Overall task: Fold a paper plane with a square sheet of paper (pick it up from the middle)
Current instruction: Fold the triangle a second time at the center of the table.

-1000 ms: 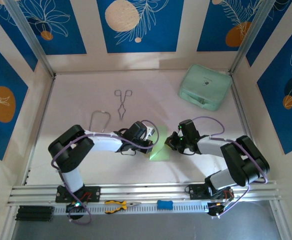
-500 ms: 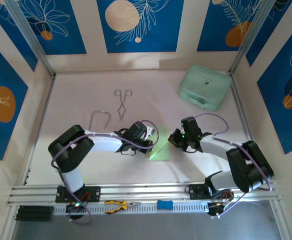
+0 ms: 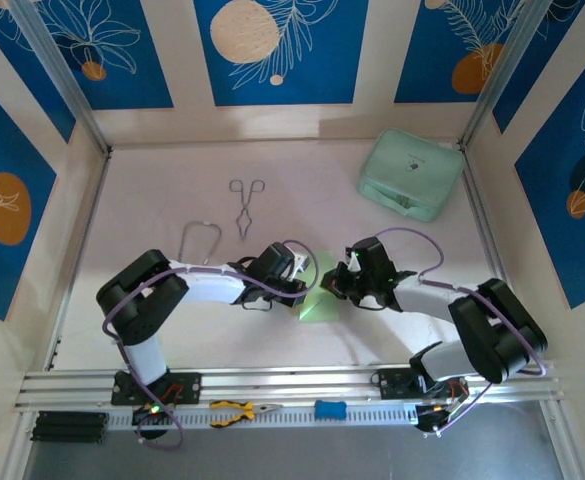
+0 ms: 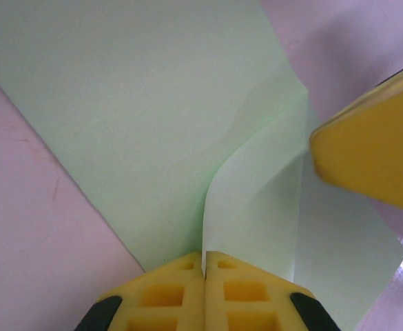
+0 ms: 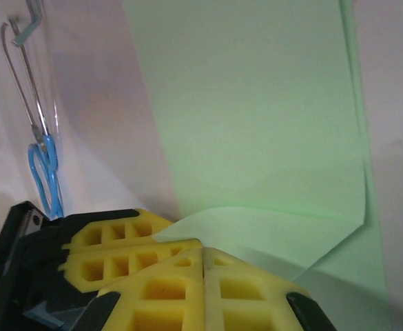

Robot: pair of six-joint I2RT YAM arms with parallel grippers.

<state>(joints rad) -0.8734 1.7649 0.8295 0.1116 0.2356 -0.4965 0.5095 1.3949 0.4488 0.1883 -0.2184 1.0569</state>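
Near rail: yellow-handled pliers [image 3: 240,409], lying idle. Mid-table, between the two arms: square sheet of paper [image 4: 139,103], light green, mostly flat on the table [image 3: 162,190], with one flap raised along a soft crease. Left gripper [image 4: 203,263]: jaws pressed together, tips at the foot of that crease; whether any paper is nipped between them cannot be told. Right gripper [image 5: 202,258]: jaws likewise pressed together, tips at the curled flap just beside the left one. Farther back: metal tongs [image 3: 245,208], then a mint-green case [image 3: 410,175] at the far right. Status, by judgement: early folding; no pointed dart or centre ridge formed, most creases remain.
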